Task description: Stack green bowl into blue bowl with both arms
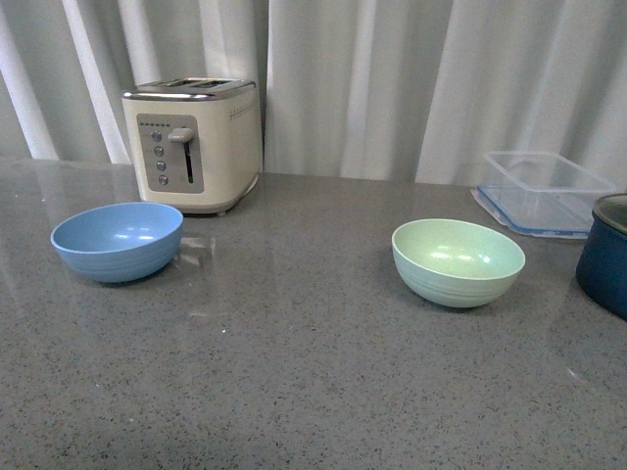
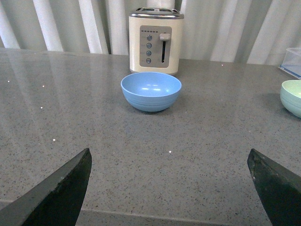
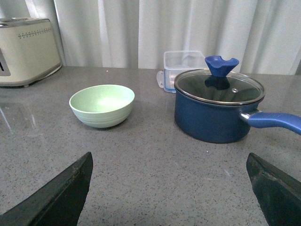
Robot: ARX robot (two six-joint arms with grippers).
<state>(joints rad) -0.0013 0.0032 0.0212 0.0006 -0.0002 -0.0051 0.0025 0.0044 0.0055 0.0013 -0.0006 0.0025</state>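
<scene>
The light blue bowl (image 1: pixel 118 240) sits upright and empty on the grey counter at the left, just in front of the toaster. The pale green bowl (image 1: pixel 458 260) sits upright and empty at the right. Neither arm shows in the front view. In the left wrist view my left gripper (image 2: pixel 169 155) is open over bare counter, with the blue bowl (image 2: pixel 151 91) well ahead of it and the green bowl (image 2: pixel 291 97) at the picture's edge. In the right wrist view my right gripper (image 3: pixel 169 157) is open, and the green bowl (image 3: pixel 102 105) lies ahead of it.
A cream toaster (image 1: pixel 192 143) stands behind the blue bowl. A clear blue-rimmed container (image 1: pixel 545 192) sits at the back right. A dark blue pot (image 3: pixel 217 110) with a glass lid and long handle stands close beside the green bowl. White curtains hang behind the counter.
</scene>
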